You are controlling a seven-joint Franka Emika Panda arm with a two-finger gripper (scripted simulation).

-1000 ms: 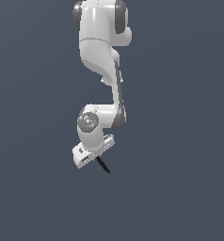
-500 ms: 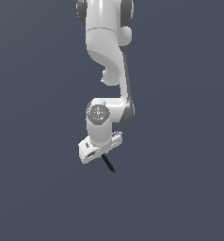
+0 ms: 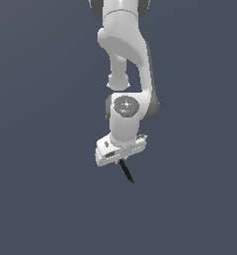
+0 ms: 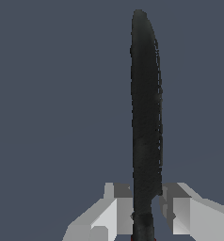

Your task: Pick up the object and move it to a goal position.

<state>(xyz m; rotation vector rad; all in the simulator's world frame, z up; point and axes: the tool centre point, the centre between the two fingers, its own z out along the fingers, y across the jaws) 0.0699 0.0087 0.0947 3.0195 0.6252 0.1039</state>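
My surroundings are a bare simulated workspace, not a furnished room: both views show only a flat, uniform slate-grey backdrop with no visible texture. The exterior view shows my white arm [image 3: 124, 74] as smooth, evenly shaded rendered geometry, with faint tonal banding in the grey behind it. The wrist view shows the same plain grey field behind my fingers [image 4: 115, 212].
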